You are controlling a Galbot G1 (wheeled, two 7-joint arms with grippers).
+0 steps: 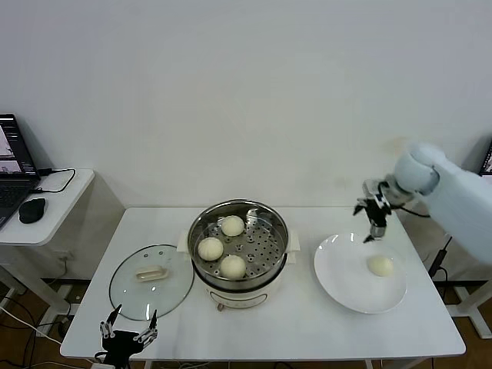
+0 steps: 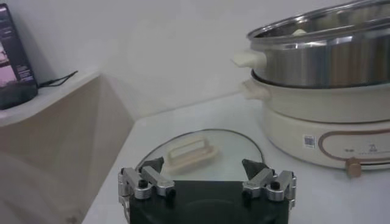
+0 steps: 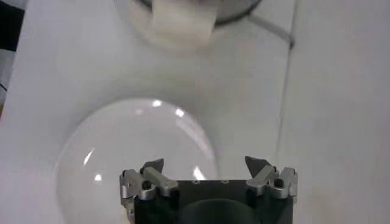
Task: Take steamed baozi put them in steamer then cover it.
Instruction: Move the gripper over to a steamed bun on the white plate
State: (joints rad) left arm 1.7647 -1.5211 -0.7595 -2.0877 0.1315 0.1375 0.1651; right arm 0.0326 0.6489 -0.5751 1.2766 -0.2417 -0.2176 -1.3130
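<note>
steamer [image 1: 239, 250]: sat mid-table, lid off, its steel pot on a cream base with side handles.
baozi in steamer: three buns lay on the perforated tray, one at the back [image 1: 232, 225], one on the robot's left [image 1: 210, 248], one at the front [image 1: 232, 266].
last baozi [image 1: 380, 265]: lay alone on the white plate [image 1: 342, 284], on the robot's right of the steamer.
cover [image 1: 151, 280]: lay flat on the table on the robot's left of the steamer, cream handle up, just beside the base.
right gripper [image 1: 374, 223]: hung above the far edge of the plate, fingers spread wide, holding nothing, clear of the bun.
left gripper [image 1: 128, 334]: waited low at the near table edge, just in front of the cover, fingers apart and empty.
side desk [image 1: 54, 207]: carried a laptop [image 1: 14, 173] and a mouse [image 1: 31, 209].
</note>
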